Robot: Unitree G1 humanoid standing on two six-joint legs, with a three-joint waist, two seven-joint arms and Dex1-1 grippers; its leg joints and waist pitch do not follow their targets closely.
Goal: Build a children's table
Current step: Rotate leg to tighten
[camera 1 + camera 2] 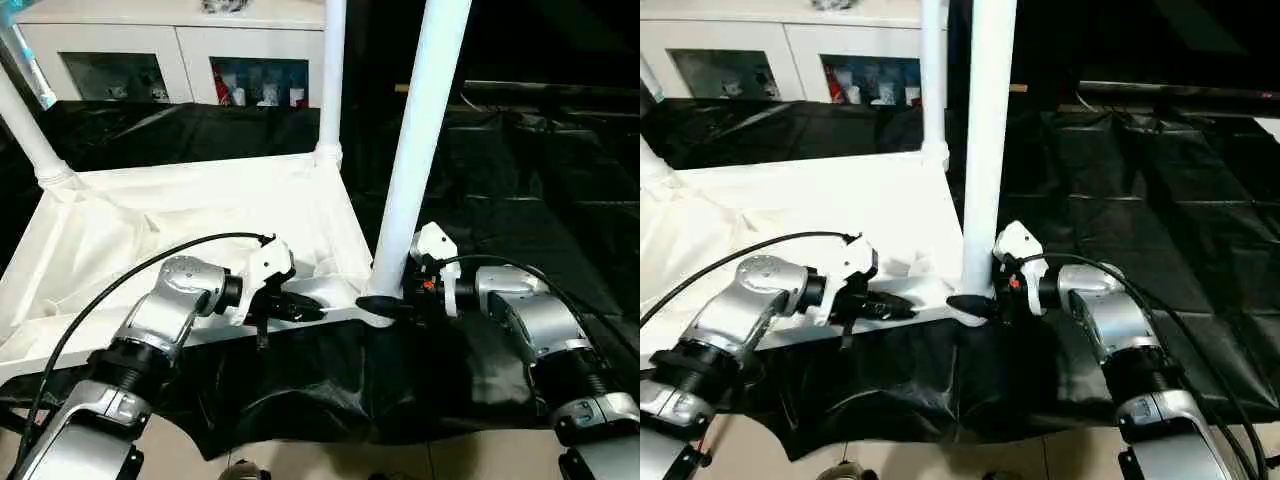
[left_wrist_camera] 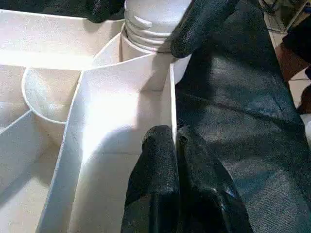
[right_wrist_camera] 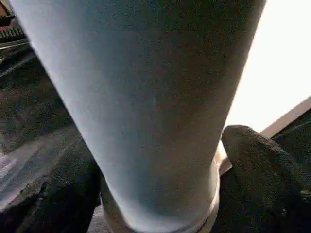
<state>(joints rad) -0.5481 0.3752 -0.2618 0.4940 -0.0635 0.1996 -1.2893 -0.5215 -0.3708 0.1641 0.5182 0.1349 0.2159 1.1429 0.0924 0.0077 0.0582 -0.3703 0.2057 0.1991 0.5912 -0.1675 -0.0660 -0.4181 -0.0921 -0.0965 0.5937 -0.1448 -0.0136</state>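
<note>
Closest to me, a pale floor (image 1: 330, 462) shows under the hanging edge of the black sheet (image 1: 330, 390) that covers the work surface. On that sheet the tabletop (image 1: 150, 230) lies upside down, ribs facing up. The left gripper (image 1: 300, 307) has its fingers pinched together right at the tabletop's near rim, and I cannot tell whether the rim is caught between them. The right gripper (image 1: 385, 305) stands wide, one finger on each side of the base of the near leg (image 1: 420, 140), which rises upright from the near right corner. Further back, two more legs (image 1: 332, 80) stand in their corners. Beyond the crinkled sheet, a white cabinet (image 1: 180, 50) with glass doors lines the wall.
</note>
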